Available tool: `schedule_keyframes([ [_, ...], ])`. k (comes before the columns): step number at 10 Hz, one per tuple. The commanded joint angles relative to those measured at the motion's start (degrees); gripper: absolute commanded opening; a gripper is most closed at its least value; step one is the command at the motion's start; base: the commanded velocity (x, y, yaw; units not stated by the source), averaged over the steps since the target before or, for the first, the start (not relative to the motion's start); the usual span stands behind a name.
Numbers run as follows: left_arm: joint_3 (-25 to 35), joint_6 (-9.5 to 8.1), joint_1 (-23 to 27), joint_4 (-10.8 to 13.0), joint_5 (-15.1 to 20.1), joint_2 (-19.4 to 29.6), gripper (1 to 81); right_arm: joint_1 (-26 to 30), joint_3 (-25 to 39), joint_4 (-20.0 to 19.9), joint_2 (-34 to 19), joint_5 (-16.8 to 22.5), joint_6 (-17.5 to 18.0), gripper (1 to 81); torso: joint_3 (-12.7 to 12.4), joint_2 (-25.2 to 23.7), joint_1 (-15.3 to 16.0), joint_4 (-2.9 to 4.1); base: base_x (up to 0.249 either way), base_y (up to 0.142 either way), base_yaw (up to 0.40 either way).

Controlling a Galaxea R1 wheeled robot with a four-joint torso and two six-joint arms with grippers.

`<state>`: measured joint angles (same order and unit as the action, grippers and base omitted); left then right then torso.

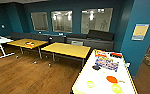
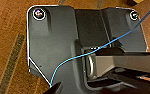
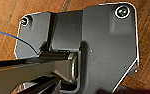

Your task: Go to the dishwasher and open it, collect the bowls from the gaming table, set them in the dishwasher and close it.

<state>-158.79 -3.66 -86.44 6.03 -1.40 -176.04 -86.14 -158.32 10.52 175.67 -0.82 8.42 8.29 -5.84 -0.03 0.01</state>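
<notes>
Facing the gaming table (image 1: 91, 72), a white surface carrying the orange-red bowl (image 1: 111, 79) and two yellow-green bowls (image 1: 90, 84) near its close end for collection; end effector states impossible to tell.

White gaming table (image 1: 86, 77) bears an orange bowl (image 1: 112, 79), two yellow-green bowls (image 1: 90, 84); game boxes (image 1: 106, 62) farther back.

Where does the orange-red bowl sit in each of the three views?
Head view: orange-red bowl lies on the white gaming table, lower right, between two yellow-green bowls.
Left wrist view: not in it.
Right wrist view: not in it.
Shared landmark: the wooden floor.
</notes>
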Motion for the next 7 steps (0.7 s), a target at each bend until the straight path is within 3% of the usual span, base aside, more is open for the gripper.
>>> schedule_keyframes([
  [1, -0.03, 0.23, 2.64, -0.15, 3.16, 0.07, 81.1, 3.03, 0.13, 0.11, -0.03, 2.93, 0.10, 81.1, 0.00, 0.00, 0.03, 0.00, 0.000, 0.000, -0.360],
  [7, 0.06, 0.23, 2.64, -0.32, 3.16, -0.19, 81.1, 3.29, 0.13, 0.20, -0.20, 2.93, 0.10, 81.1, 0.00, 0.00, 0.03, 0.00, 0.000, 0.000, -0.355],
])
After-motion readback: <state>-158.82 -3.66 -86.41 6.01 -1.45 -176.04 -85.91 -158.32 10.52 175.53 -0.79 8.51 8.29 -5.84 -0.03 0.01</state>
